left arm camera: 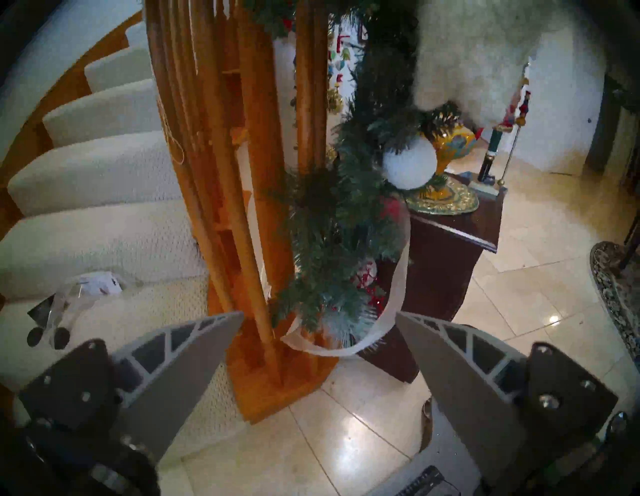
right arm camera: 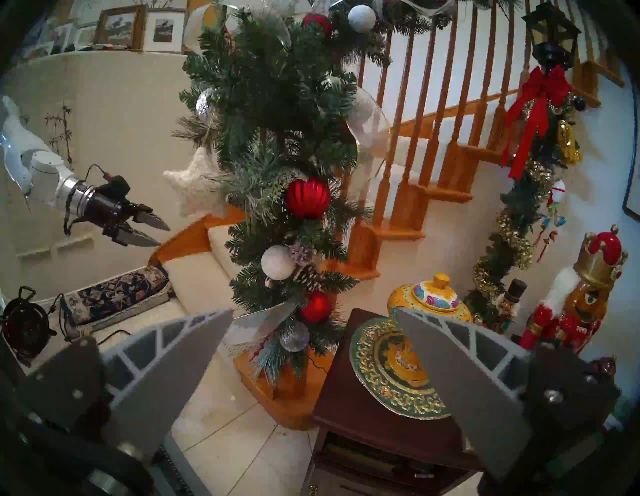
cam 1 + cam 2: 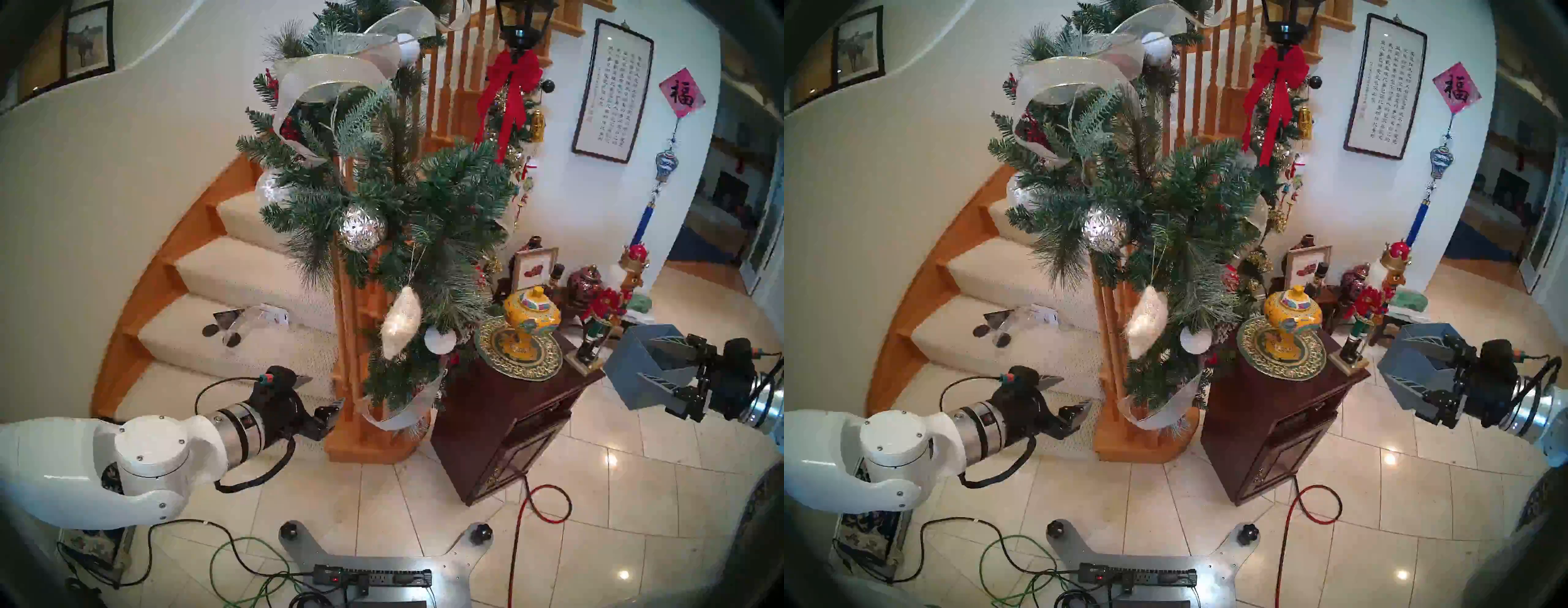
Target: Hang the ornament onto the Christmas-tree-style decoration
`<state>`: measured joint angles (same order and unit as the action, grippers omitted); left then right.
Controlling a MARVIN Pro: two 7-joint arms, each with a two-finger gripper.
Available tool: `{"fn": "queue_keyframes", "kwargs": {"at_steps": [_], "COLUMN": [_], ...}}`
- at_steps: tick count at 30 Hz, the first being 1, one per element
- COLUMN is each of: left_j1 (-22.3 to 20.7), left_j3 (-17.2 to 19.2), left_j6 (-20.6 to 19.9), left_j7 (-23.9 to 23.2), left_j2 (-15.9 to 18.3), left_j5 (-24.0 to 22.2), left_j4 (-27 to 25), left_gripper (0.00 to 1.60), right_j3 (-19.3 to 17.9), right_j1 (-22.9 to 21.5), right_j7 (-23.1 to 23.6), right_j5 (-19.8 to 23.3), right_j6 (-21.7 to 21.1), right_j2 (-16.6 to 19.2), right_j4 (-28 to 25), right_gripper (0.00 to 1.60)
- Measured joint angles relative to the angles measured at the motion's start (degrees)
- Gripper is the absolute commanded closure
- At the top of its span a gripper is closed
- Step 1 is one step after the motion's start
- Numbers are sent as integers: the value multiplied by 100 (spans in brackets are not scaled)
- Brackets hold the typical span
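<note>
From the head views we count one puffy white fuzzy star ornament [image 3: 401, 320], hanging by its thin gold string in the lower half of the bushy green pine garland [image 3: 382, 199] on the wooden newel post [image 3: 345, 339], above a small white ball [image 3: 440, 340]. The left gripper [image 3: 322, 397] sits low beside the post, jaws apart and empty; the right gripper [image 3: 636, 365] is spread wide to the right of the dark wooden cabinet [image 3: 509, 420]. In the left wrist view the star [image 1: 485, 52] is blurred and cut off at the top. In the right wrist view branches hide half the star [image 2: 194, 183].
</note>
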<state>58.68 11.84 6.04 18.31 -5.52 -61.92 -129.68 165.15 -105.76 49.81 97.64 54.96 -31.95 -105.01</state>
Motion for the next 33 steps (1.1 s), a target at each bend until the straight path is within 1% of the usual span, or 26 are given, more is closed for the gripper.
{"fn": "queue_keyframes", "kwargs": {"at_steps": [13, 25, 33], "left_j1": [-4, -12, 0], "left_j3": [41, 98, 99], "left_j6": [725, 1300, 1727], "left_j7": [-773, -1524, -2053], "left_j2": [-5, -8, -10], "left_j5": [300, 576, 743], "left_j4": [287, 408, 633], "left_gripper": [0, 0, 0], "right_j3": [0, 0, 0], "right_j1": [0, 1, 0], "right_j7": [0, 0, 0], "right_j5": [14, 25, 36], "right_j6": [0, 0, 0], "right_j2": [-1, -1, -1], "right_j4": [-1, -2, -2], "right_gripper": [0, 0, 0]}}
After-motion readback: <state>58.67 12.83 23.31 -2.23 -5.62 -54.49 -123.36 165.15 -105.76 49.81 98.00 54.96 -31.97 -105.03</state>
